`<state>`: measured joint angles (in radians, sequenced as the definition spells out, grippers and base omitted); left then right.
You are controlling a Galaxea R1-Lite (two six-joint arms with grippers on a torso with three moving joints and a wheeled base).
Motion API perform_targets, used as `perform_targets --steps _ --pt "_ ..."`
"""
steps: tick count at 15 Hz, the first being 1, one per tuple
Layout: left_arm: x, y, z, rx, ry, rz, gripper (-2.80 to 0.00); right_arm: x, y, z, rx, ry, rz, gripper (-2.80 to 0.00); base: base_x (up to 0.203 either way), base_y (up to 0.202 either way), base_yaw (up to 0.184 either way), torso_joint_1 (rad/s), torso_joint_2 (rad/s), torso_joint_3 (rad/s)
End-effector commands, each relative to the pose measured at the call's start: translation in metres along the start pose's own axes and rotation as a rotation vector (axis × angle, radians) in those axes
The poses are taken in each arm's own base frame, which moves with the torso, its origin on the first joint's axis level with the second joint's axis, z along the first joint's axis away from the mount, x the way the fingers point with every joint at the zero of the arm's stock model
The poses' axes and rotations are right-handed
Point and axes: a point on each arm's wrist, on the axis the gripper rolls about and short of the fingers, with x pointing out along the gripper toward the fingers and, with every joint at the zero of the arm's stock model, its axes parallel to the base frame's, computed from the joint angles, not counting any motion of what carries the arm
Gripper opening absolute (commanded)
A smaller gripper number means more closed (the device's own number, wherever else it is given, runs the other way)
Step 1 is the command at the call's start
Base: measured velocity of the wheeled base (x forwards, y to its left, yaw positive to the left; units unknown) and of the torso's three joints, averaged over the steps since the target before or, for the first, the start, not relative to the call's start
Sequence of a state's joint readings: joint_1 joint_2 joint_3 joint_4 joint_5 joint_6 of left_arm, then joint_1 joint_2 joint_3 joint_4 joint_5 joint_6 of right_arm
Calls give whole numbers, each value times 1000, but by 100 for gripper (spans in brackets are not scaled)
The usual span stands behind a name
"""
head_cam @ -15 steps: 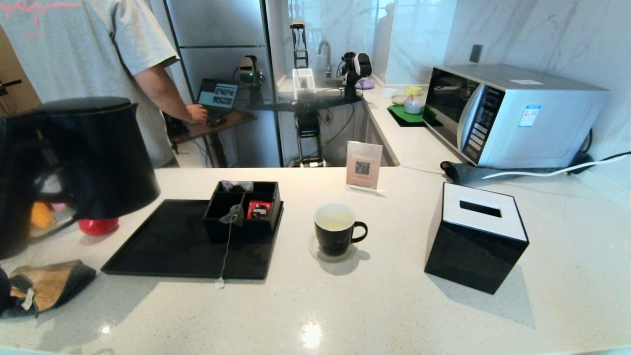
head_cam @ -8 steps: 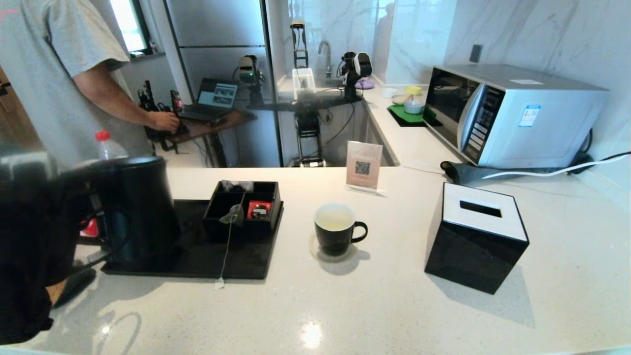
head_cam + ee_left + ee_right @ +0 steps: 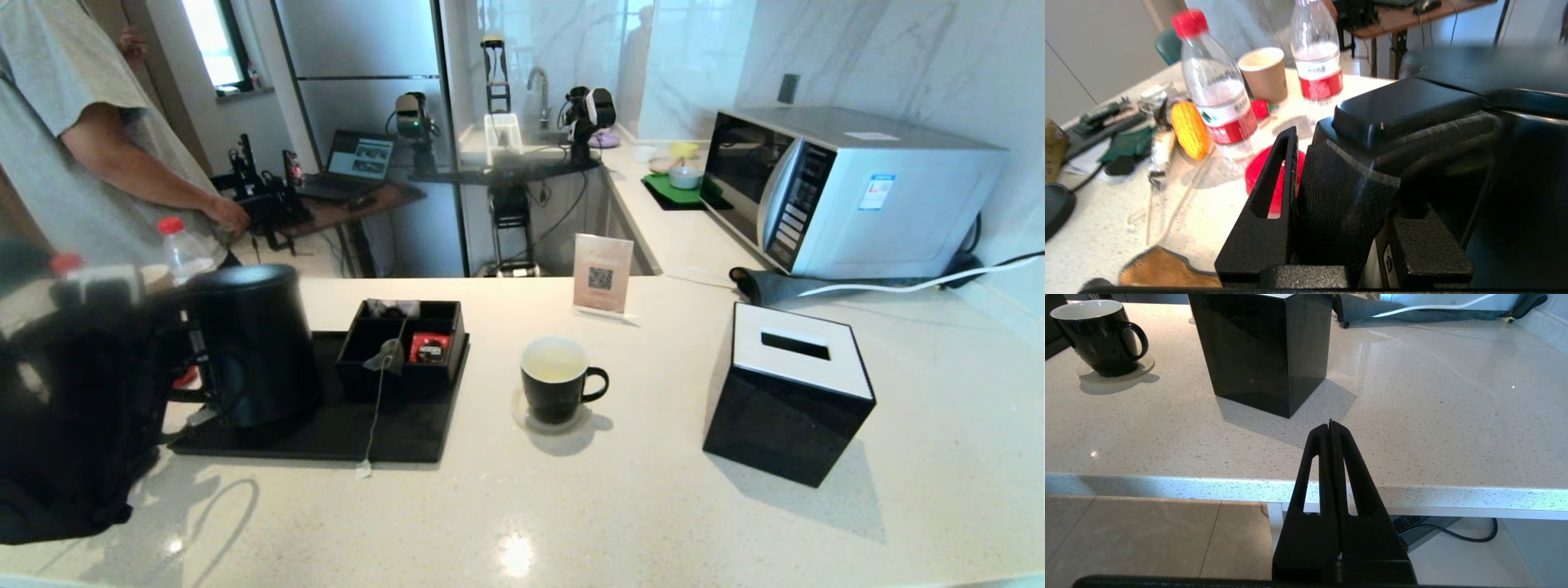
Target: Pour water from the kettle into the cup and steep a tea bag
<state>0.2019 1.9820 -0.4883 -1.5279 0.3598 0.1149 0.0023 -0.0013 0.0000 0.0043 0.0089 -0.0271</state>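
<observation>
Now the kettle (image 3: 255,343) stands upright at the left end of the black tray (image 3: 277,433), with the left gripper (image 3: 1331,192) closed around its loop handle; in the left wrist view the textured handle fills the space between the fingers (image 3: 1267,212). The cup (image 3: 557,377) sits on a clear coaster (image 3: 526,420) at mid-worktop, well to the right of the kettle, its handle pointing right and a pale liquid showing against its white inside. The tea bag (image 3: 387,356) hangs over the near wall of the black organiser box (image 3: 404,347), just right of the kettle; its string runs straight toward the near edge of the tray, and the paper tag (image 3: 362,469) lies on the worktop (image 3: 620,506). The right gripper (image 3: 1332,430) hovers off the near edge of the worktop with its fingers pressed together and empty, the tissue box (image 3: 790,392) between it and the far wall. Judged from this layout, the tea bag lies closer to the left arm, while the cup sits between the two arms.
</observation>
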Motion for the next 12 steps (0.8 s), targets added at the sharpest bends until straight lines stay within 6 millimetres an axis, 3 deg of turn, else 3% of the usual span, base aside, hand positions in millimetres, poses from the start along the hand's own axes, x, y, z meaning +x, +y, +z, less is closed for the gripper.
perform_targets --steps 1,12 --pt "5 -2 -7 -1 -7 4 -280 0 0 0 -1 2 0 -280 0 0 0 0 0 0" --pt "5 -8 -23 2 46 -13 -280 0 0 0 -1 2 1 -280 0 0 0 0 0 0"
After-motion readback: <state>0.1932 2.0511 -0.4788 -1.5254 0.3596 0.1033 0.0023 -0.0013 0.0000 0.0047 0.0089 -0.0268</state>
